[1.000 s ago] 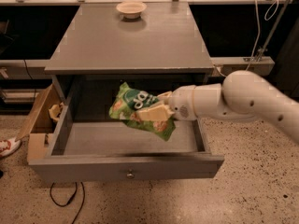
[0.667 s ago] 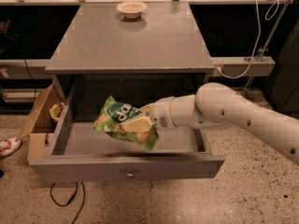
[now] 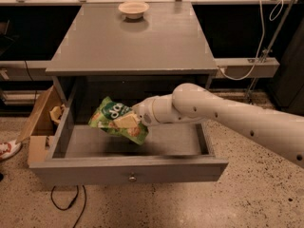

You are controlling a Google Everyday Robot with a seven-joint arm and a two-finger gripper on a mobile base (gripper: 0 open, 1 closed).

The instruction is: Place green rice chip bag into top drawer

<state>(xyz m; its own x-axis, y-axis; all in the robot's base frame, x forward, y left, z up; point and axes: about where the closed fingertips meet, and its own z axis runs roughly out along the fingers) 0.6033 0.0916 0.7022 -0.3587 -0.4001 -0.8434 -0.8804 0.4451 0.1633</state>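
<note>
The green rice chip bag (image 3: 115,119) is crinkly bright green with white lettering and pictured tan chips. It hangs tilted over the left-middle of the open top drawer (image 3: 128,169), above the drawer floor. My gripper (image 3: 136,118) reaches in from the right on a white arm and is opening at the bag's right side; the bag hides most of the fingers. The drawer is pulled out, its grey front panel with a small round knob (image 3: 132,177) facing me.
A small cream bowl (image 3: 133,8) sits at the back of the grey cabinet top (image 3: 133,42). An open cardboard box (image 3: 40,122) stands on the floor left of the drawer. A black cable (image 3: 66,204) lies on the speckled floor. A shoe (image 3: 7,149) shows at far left.
My gripper has carried the bag leftward and slightly down within the open drawer. The drawer and the bowl have not moved.
</note>
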